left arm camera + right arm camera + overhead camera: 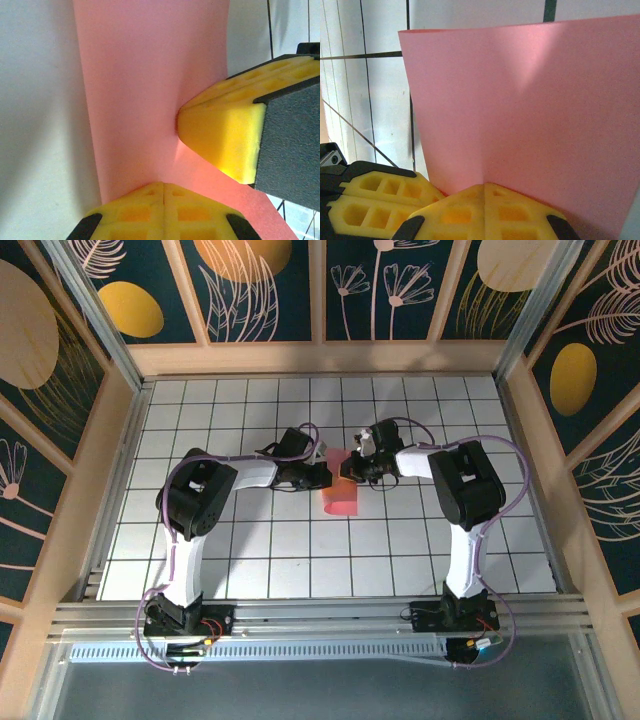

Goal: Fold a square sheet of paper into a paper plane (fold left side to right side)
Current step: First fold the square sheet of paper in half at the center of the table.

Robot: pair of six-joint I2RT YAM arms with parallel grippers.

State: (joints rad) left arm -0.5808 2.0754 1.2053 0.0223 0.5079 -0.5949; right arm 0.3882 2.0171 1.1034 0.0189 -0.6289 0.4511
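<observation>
The left gripper point(164, 200) is clenched on the sheet of paper point(145, 90), and the pink sheet is seen running straight out from between its closed jaws. The right gripper point(485, 200) is shut on the same sheet, pinching it just beside the left jaws. Beyond both pairs of jaws the sheet appears to be lifted off the white tiles point(380, 100). It is bowed by a soft bend leading away from the pinch, and its far edge is left free. For the left-to-right fold to be made well, one pinch is best held as an anchor while the other side is carried across. The edges should be matched before any crease is pressed. A light, even pull is advised, since thin paper held at two close points is easily twisted or torn.
</observation>
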